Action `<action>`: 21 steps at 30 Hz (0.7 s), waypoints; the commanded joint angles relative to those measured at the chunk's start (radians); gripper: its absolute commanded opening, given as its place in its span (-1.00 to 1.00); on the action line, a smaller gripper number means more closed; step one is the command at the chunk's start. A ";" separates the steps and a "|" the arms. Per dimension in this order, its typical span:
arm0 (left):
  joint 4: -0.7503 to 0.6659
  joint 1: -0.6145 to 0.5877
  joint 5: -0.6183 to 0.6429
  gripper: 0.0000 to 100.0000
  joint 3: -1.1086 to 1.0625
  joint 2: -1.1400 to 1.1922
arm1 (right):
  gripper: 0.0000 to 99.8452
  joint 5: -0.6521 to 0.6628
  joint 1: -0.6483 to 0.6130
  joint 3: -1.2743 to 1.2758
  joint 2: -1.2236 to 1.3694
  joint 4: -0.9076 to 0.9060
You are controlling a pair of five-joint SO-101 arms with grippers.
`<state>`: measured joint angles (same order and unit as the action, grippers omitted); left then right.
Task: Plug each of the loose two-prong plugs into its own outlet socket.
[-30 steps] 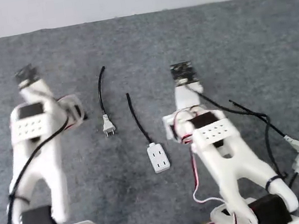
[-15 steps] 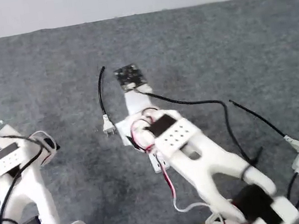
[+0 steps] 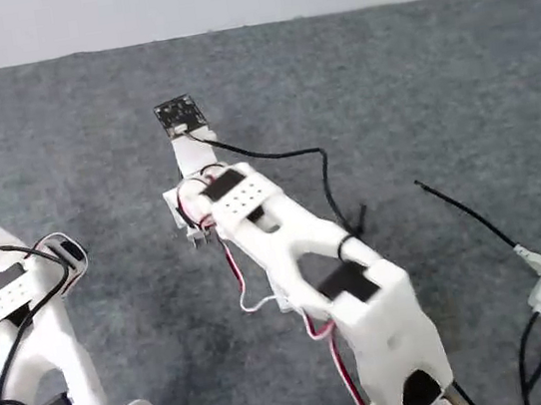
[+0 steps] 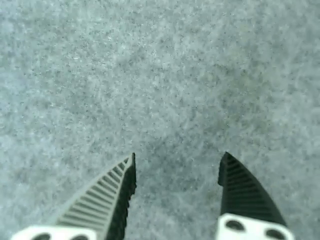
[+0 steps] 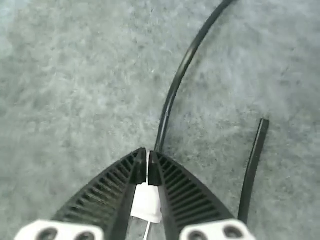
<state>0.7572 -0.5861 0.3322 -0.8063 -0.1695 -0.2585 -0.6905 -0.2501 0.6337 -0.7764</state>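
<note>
Right wrist view: right gripper (image 5: 148, 153) is shut and empty over what looks like the white plug (image 5: 146, 202) — left gripper (image 4: 178, 156) gapes over carpet (image 4: 150, 75).

White arms (image 3: 292, 245) (black ribbed pincers (image 5: 148, 162))

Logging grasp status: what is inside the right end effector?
The right end effector is shut and empty, over the white plug, whose black cord runs out over the grey carpet. The fingers cover most of the plug's body; a prong shows below it.
</note>
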 commanded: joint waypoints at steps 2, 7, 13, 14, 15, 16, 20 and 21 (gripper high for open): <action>-0.031 -0.003 -0.009 -0.49 0.005 -0.029 | -0.97 -0.037 -0.005 -0.267 0.079 -0.176; -0.031 -0.003 -0.009 -0.49 0.005 -0.029 | -0.87 -0.064 -0.004 -0.419 0.182 -0.277; -0.032 -0.005 -0.009 -0.49 -0.005 -0.029 | -0.85 -0.061 -0.024 -0.534 0.246 -0.381; -0.032 -0.005 -0.009 -0.49 -0.005 -0.029 | -0.85 -0.061 -0.024 -0.545 0.252 -0.392; -0.032 -0.005 -0.009 -0.49 -0.005 -0.029 | -0.85 -0.060 -0.024 -0.555 0.259 -0.401; -0.032 -0.005 -0.009 -0.49 -0.005 -0.029 | -0.85 -0.052 -0.024 -0.565 0.265 -0.409; -0.032 -0.005 -0.009 -0.49 -0.007 -0.029 | -0.85 0.000 -0.053 -0.605 0.289 -0.467; -0.032 -0.005 -0.009 -0.49 -0.007 -0.029 | -0.85 0.000 -0.058 -0.617 0.295 -0.487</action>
<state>0.7572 -0.5861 0.3322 -0.8186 -0.1695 -0.2770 -0.7211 -0.7902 0.9375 -1.2167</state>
